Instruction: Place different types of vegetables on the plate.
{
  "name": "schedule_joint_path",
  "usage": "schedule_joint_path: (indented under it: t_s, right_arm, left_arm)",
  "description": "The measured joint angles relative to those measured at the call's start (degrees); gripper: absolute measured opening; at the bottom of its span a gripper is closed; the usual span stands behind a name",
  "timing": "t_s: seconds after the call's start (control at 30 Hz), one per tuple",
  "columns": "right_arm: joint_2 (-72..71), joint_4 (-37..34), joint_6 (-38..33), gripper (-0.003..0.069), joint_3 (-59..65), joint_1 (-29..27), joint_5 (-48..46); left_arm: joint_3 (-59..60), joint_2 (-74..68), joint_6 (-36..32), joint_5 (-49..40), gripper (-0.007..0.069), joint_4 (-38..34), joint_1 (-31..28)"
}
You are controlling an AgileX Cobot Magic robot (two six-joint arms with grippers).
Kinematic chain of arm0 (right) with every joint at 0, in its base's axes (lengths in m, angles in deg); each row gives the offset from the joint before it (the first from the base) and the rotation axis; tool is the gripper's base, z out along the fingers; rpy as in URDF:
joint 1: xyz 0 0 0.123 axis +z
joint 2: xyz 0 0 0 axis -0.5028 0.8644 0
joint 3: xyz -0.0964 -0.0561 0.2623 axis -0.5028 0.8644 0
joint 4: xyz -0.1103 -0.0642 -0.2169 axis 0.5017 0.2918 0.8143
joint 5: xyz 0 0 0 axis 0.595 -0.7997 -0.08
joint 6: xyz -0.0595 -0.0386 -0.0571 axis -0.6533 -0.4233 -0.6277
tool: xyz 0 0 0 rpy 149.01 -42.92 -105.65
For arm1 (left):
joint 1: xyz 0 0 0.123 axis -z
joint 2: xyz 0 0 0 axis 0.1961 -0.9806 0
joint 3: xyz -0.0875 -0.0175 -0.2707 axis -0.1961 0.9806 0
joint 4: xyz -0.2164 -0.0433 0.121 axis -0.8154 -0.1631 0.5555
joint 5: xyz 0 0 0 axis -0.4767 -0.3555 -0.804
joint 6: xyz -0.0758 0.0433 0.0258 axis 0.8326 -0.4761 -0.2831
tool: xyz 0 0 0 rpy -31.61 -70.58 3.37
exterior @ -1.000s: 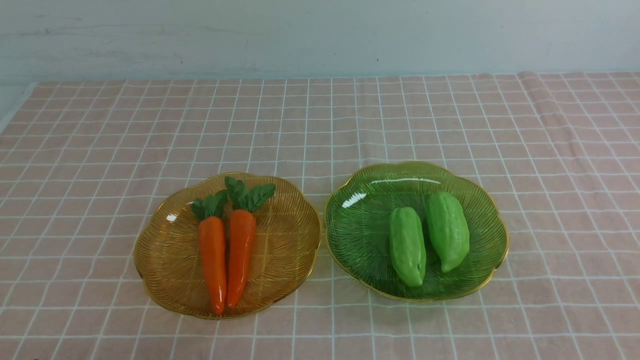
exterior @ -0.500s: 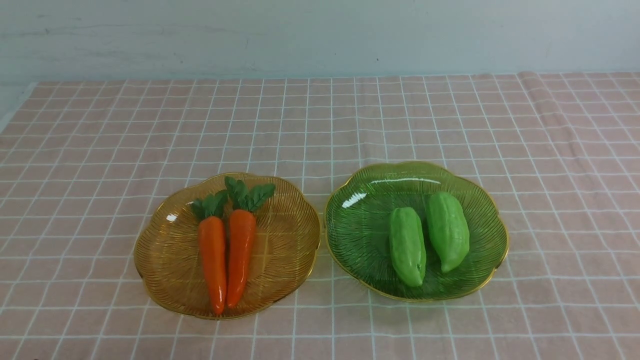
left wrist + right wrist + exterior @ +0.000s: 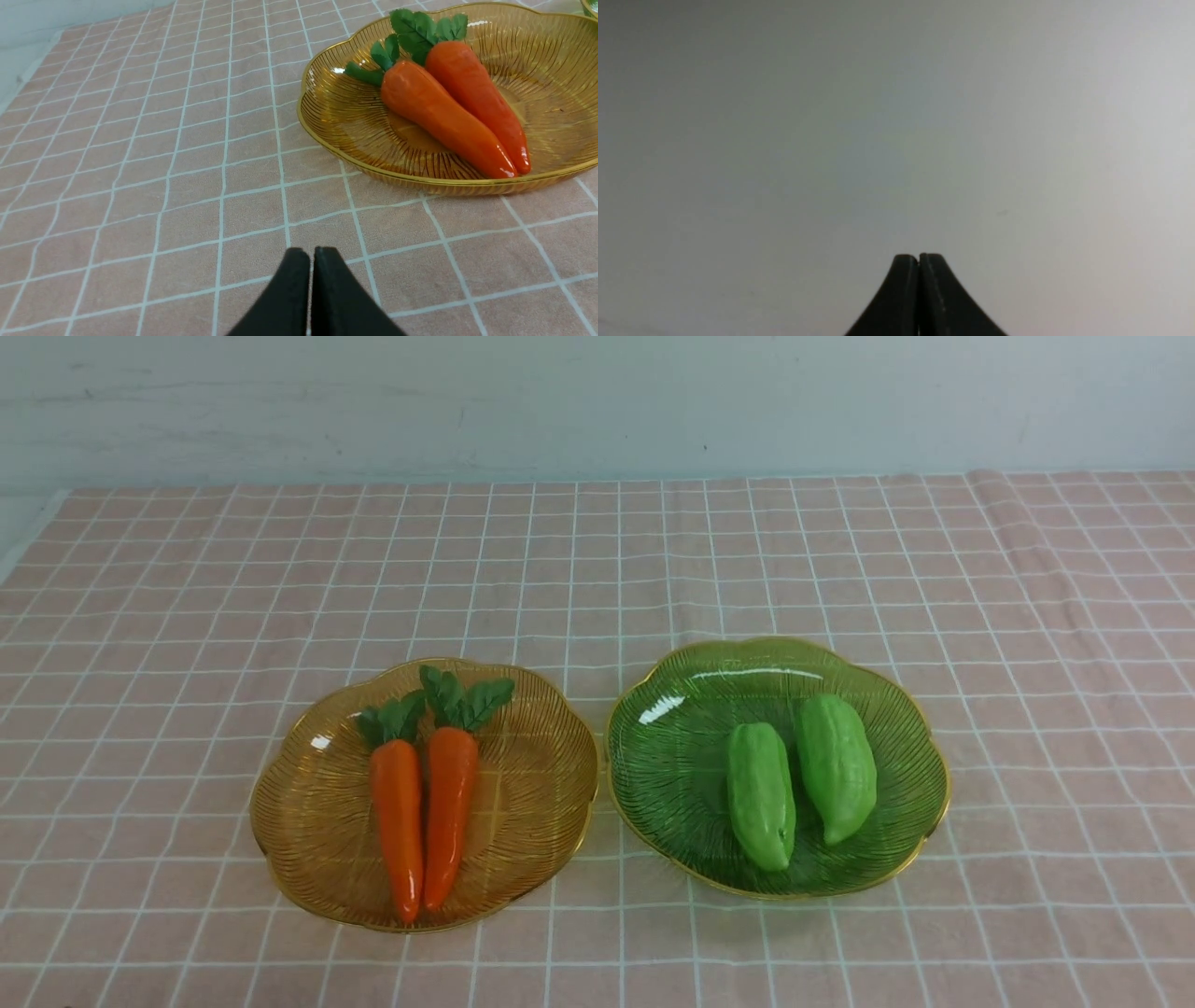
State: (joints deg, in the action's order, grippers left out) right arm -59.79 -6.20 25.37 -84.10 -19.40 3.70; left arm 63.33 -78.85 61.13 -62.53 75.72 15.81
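Carrots (image 3: 425,812), two orange plastic ones with dark green leafy tops, lie side by side in the amber ribbed glass plate (image 3: 308,821) in the front view. Two stubby light-green ridged toy gourds (image 3: 798,779) lie together in the green ribbed glass plate (image 3: 672,775) just beside it. Both plates sit on a pink checked cloth (image 3: 187,616). No pincer shows here.

From the left wrist, the left pincer (image 3: 311,254) is shut tight and holds nothing. The amber plate and its carrots lie ahead of its tips and off to one side, well apart from it.

From the right wrist, the right pincer (image 3: 918,259) is also shut and empty. Only a plain grey wall (image 3: 896,116) is in front of it.

I think the job is done, since each plate holds one kind. Nothing more needs moving, and the pincers can stay at rest.
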Motion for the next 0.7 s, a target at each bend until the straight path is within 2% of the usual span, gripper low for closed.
schedule_joint_path:
  t_s: [0.13, 0.27, 0.37, 0.7]
  right_arm:
    - [0.00, 0.00, 0.00, -0.0015, 8.48, -6.99, -2.20]
    - [0.00, -0.05, 0.19, -0.0015, 14.14, -10.97, -5.87]
    - [0.05, -0.11, 0.75, -0.0015, 14.38, -11.83, -10.06]
    - [0.05, -0.05, 0.99, -0.0015, 14.38, -11.95, -10.06]
  left_arm:
    - [0.00, 0.00, 0.00, 0.00, -0.0003, 0.00, 0.00]
    - [0.00, 0.00, 0.00, 0.00, -0.0003, 0.00, 0.00]
    - [0.00, 0.00, 0.00, 0.00, -0.0003, 0.00, 0.00]
    - [0.00, 0.00, 0.00, 0.00, -0.0003, 0.00, 0.00]
